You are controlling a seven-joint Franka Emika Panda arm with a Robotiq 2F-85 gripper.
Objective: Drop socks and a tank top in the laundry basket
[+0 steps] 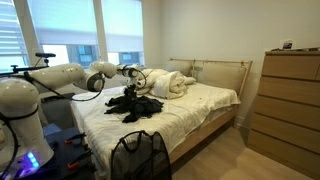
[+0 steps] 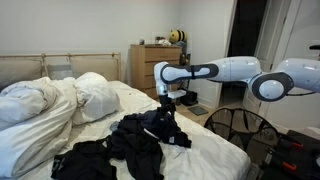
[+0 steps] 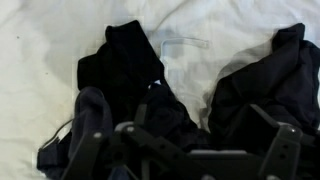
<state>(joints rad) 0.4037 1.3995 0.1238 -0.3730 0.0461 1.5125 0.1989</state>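
Observation:
A pile of black clothes (image 1: 134, 104) lies on the white bed; it shows in both exterior views (image 2: 135, 145). In the wrist view the dark garments (image 3: 125, 75) spread over the sheet, and I cannot tell socks from the tank top. My gripper (image 2: 168, 101) hangs just above the pile, also visible in an exterior view (image 1: 133, 82). In the wrist view its fingers (image 3: 190, 150) are spread wide and hold nothing. The black mesh laundry basket (image 1: 140, 158) stands on the floor at the foot of the bed, and its rim shows beside the bed (image 2: 240, 128).
White pillows and a rumpled duvet (image 2: 60, 100) lie at the head of the bed. A wooden dresser (image 1: 290, 105) stands by the wall. The bed frame (image 1: 215, 125) edges the mattress. Windows are behind the arm.

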